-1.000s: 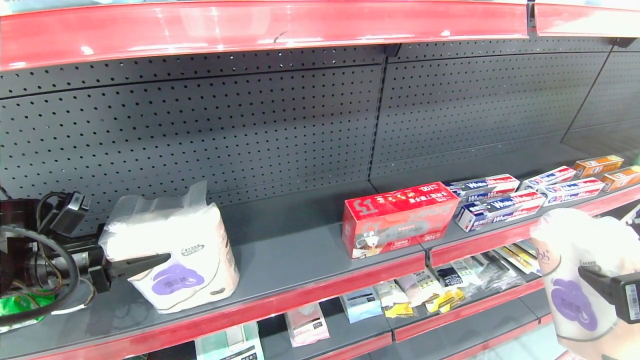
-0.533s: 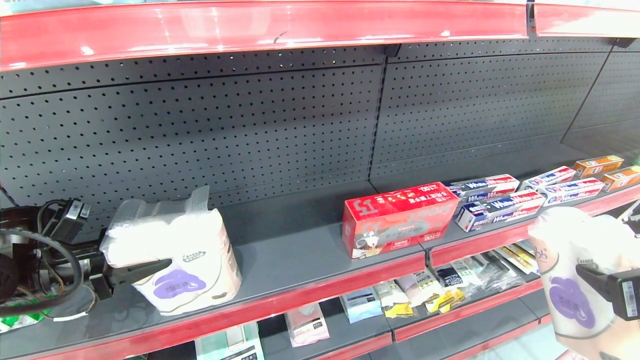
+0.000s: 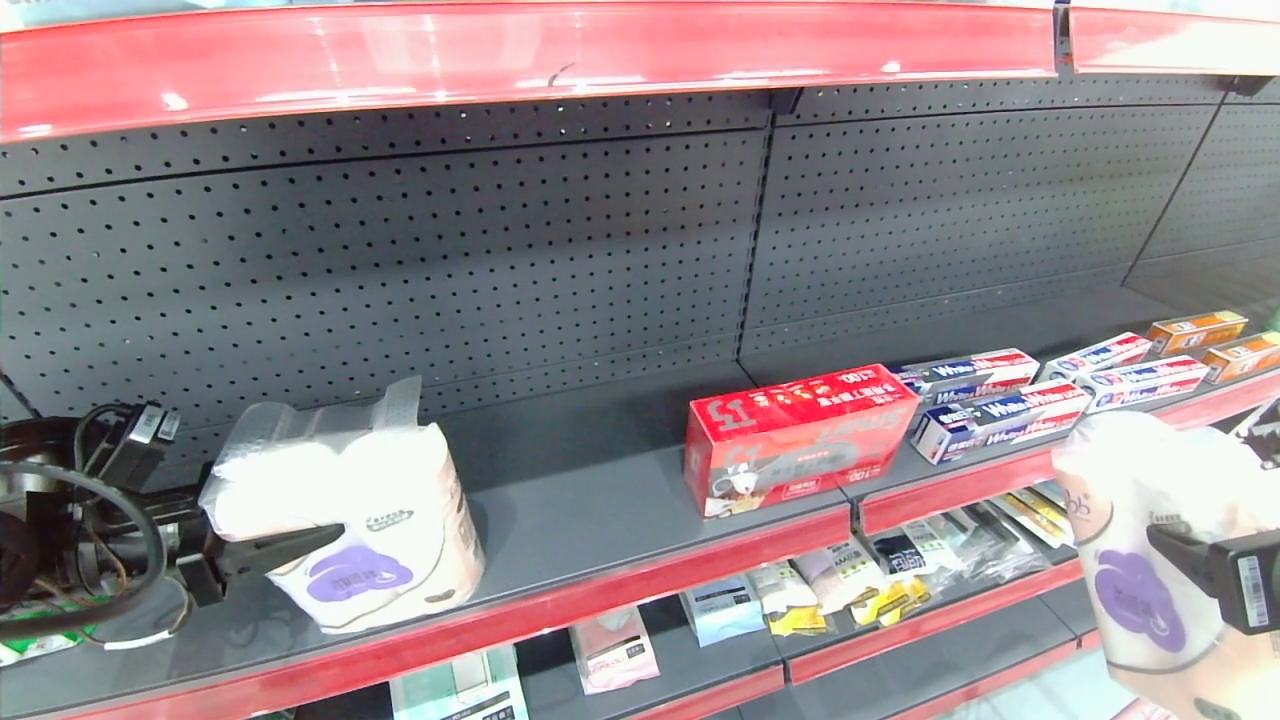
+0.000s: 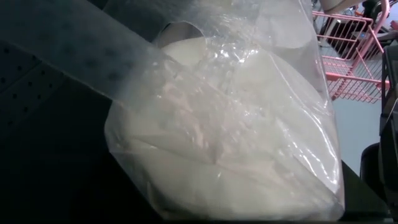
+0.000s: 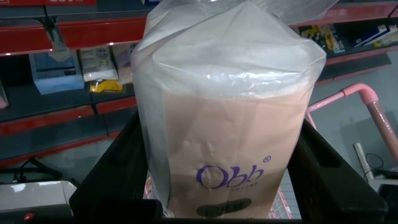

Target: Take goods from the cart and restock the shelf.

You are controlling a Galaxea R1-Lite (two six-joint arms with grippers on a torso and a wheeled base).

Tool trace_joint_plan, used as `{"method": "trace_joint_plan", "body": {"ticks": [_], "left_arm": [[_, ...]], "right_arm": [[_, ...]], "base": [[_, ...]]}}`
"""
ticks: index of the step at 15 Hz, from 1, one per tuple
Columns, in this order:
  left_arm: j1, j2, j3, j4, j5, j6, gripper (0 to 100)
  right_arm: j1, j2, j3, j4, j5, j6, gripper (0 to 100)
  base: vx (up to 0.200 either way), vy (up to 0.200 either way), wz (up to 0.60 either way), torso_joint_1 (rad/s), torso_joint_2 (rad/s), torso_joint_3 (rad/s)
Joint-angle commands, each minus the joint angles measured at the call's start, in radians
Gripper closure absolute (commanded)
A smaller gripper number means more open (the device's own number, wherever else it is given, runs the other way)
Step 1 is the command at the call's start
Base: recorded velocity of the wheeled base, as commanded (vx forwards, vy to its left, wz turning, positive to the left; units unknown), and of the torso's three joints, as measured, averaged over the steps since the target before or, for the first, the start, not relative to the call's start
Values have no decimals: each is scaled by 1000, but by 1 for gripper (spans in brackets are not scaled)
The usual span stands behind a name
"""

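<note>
Left gripper clamps 1 tissue pack on the shelf's left end, right gripper clamps a 2nd pack near-right.

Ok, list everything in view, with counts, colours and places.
shelf pack: one, white with purple label, standing at left on the grey shelf
raised pack: one, white with purple label, off the shelf at right
red box: one, red, mid-shelf
white-and-blue boxes: four, right of the red box
orange boxes: two, orange, far right
small packets: several, mixed colours, lower shelf
cart: one, pink, on the floor nearby
left gripper: black, clamped on shelf pack
right gripper: black, clamped on raised pack
</note>
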Motion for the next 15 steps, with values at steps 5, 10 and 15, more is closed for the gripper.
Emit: {"method": "trace_joint_plan", "body": {"ticks": [5, 10, 15], "left_arm": [[-13, -22, 8, 36, -5, -10, 100], [-20, -30, 17, 54, -11, -3, 100], [-22, -6, 13, 40, -18, 15, 100]], "right_arm": [[2, 12, 0, -2, -2, -1, 100], [2, 13, -1, 0, -8, -1, 100], [3, 12, 5, 0, -9, -1, 100]], "base": [[0, 0, 0, 0, 0, 0], [0, 0, 0, 0, 0, 0], [0, 0, 0, 0, 0, 0]]}}
